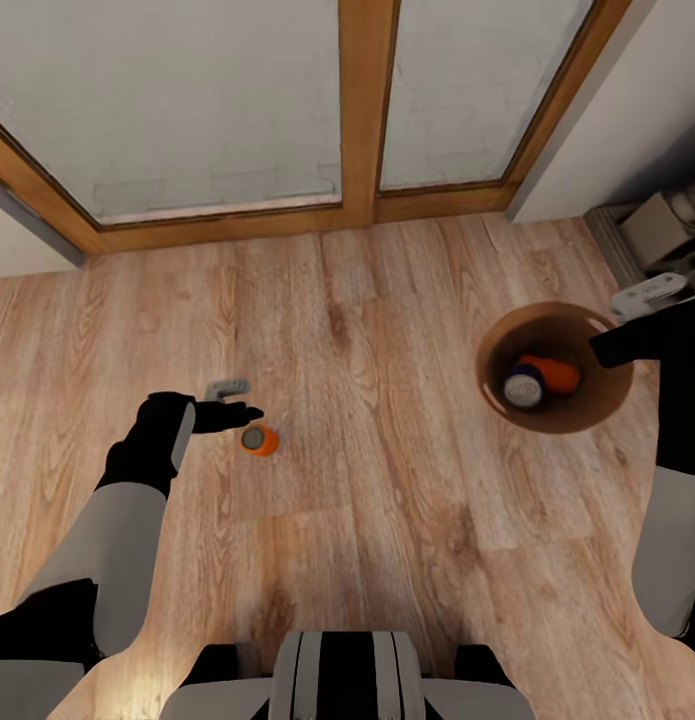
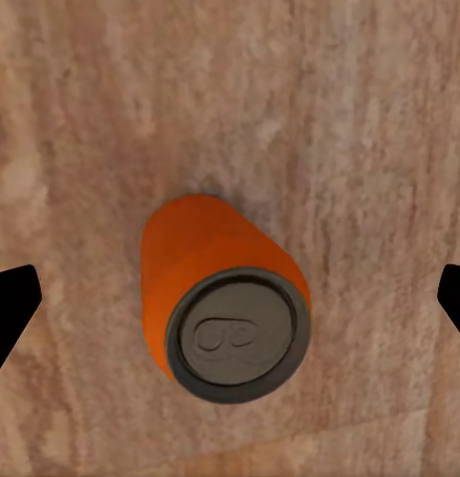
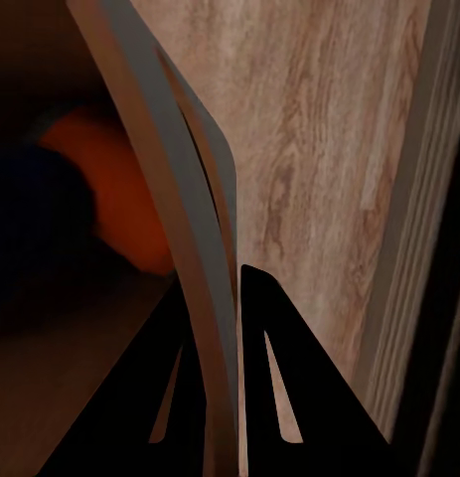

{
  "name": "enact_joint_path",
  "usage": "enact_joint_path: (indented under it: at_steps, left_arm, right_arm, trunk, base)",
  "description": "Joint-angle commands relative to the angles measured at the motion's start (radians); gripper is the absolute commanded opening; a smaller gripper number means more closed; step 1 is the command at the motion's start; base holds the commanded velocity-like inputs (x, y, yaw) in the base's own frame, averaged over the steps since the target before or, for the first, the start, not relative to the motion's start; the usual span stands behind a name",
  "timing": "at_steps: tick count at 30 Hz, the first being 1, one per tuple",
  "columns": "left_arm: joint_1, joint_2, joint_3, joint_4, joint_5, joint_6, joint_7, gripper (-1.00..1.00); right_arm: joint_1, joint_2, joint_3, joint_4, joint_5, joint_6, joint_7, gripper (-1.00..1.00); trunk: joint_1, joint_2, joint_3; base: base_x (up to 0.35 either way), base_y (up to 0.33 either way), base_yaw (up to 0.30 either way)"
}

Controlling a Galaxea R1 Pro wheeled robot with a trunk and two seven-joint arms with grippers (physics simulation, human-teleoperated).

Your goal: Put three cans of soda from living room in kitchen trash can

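An orange soda can [image 1: 259, 440] stands upright on the plank floor, its grey top [image 2: 232, 338] facing up. My left gripper [image 1: 235, 400] hovers just above and beside it, open, with its dark fingertips [image 2: 11, 310] wide apart on either side of the can. The tapered trash can [image 1: 587, 405] is at the right, tan inside. It holds a second orange can [image 1: 555, 372] and the blue can [image 1: 524, 386]. My right gripper [image 1: 609, 347] is shut on the bucket's rim, and the thin wall [image 3: 205, 248] is pinched between its fingers.
Wood-framed glass doors [image 1: 362, 110] span the far side of the floor, with a white wall [image 1: 627, 110] to the right. A grey shelf with boxes [image 1: 657, 232] sits at the far right. My own base [image 1: 337, 675] is at the near edge.
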Motion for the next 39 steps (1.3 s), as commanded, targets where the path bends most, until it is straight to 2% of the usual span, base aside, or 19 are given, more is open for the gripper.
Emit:
enact_joint_path:
  at_steps: [1,11,16,26,32,39]
  left_arm:
    - [0.000,0.001,0.000,0.000,0.001,0.000,0.000,1.00]
    - [0.000,0.001,-0.001,-0.001,0.000,0.000,0.001,1.00]
    - [0.000,-0.001,-0.001,-0.001,0.000,-0.001,0.001,1.00]
    - [0.000,-0.004,-0.001,0.000,0.000,-0.001,0.001,1.00]
    - [0.000,-0.006,-0.001,0.000,0.000,-0.001,0.002,1.00]
    - [0.000,-0.007,-0.001,-0.001,0.000,-0.001,0.001,1.00]
  right_arm:
    - [0.000,0.000,0.003,0.000,0.002,0.001,0.006,-1.00]
    - [0.001,0.000,0.011,0.000,0.003,0.001,0.006,-1.00]
    - [0.000,0.000,0.012,0.000,0.003,0.001,0.006,-1.00]
    - [0.001,0.001,0.014,0.000,0.003,0.001,0.006,-1.00]
    - [0.001,0.001,0.014,0.000,0.003,0.000,0.006,-1.00]
    - [0.001,0.002,0.019,0.000,0.003,0.001,0.006,-1.00]
  trunk:
    - [0.000,0.000,-0.002]
    - [0.000,0.000,-0.017]
    - [0.019,-0.035,-0.040]
    - [0.019,-0.035,-0.055]
    - [0.042,-0.077,-0.083]
    - [0.042,-0.077,-0.093]
  base:
    - [0.000,0.000,0.000]
    - [0.000,0.000,0.000]
    - [0.000,0.000,0.000]
    - [0.000,0.000,0.000]
    - [0.000,0.000,0.000]
    - [0.000,0.000,0.000]
